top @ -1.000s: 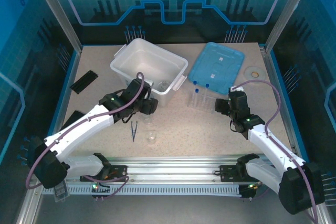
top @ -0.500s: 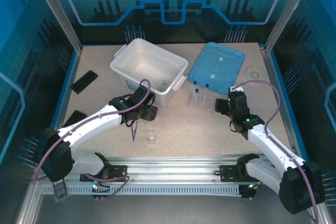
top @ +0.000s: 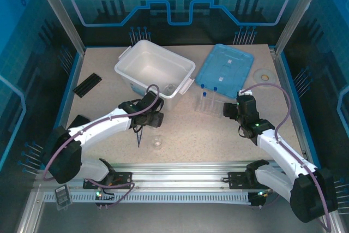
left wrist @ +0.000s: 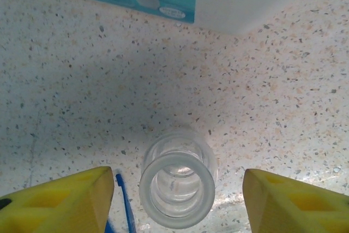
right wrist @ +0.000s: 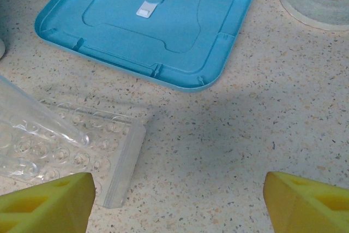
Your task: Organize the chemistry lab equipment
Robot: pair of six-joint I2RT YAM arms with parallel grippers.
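Note:
In the left wrist view a small clear glass flask [left wrist: 177, 185] stands upright on the table between my left gripper's [left wrist: 178, 195] yellow fingers [left wrist: 60, 200]. The jaws are open, with a gap on each side of the glass. The thin dark tweezers [left wrist: 125, 203] lie just left of the flask, also seen from above as tweezers [top: 139, 135]. A small beaker [top: 157, 142] stands in front of the left gripper [top: 154, 120]. My right gripper [right wrist: 177, 200] is open over bare table beside the clear tube rack [right wrist: 71, 151]. The rack [top: 210, 103] holds blue-capped tubes [top: 203, 88].
The open white bin [top: 154, 69] stands at the back left with a glass piece [top: 170, 87] at its near corner. Its blue lid [top: 225, 71] lies to the right, and a tape roll [top: 264, 73] beyond that. A black ridged strip [top: 87, 84] lies far left.
My left arm has come down and forward from the bin's front wall to the flask, and its jaws have narrowed a little around it. The right arm has not moved.

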